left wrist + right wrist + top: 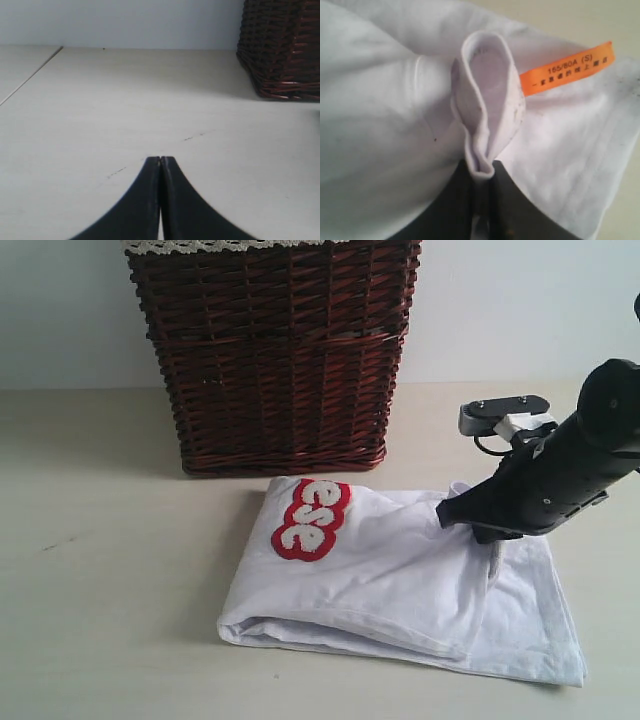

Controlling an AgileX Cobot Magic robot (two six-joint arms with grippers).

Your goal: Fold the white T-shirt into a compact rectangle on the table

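The table (pixel 100 620) fills the exterior view from the lower edge up to a pale wall (pixel 520 300) across the top. Its left third lies bare, as does a narrow strip along the bottom edge below the shirt. The dark wicker basket (pixel 275 360) stands at upper centre, its top cut off by the frame, with a line of lace trim (pixel 200 245) along its rim.

The white T-shirt (pixel 390 580) lies on the table at lower centre and right, just in front of the basket and not touching it. It is folded into a rough slanted block, with a rounded doubled edge along its lower side and a flatter layer running out toward the lower right corner.

The right arm (pixel 560 470) enters from the right edge, slanting down and to the left. The right gripper (pixel 450 512) sits at the shirt's upper right edge. The right wrist view shows its fingers (pixel 445 210) drawn almost together, pinching a raised loop of collar (pixel 487 100).

The left gripper (pixel 160 160) shows only in the left wrist view. Its jaws meet tip to tip with nothing between them, over bare tabletop, and a corner of the basket shows off to one side.

A red band (pixel 312 518) with fuzzy white letters marks the shirt's upper left corner, near the basket's foot. A small orange tag (pixel 566 67) with dark print lies just beside the pinched loop.
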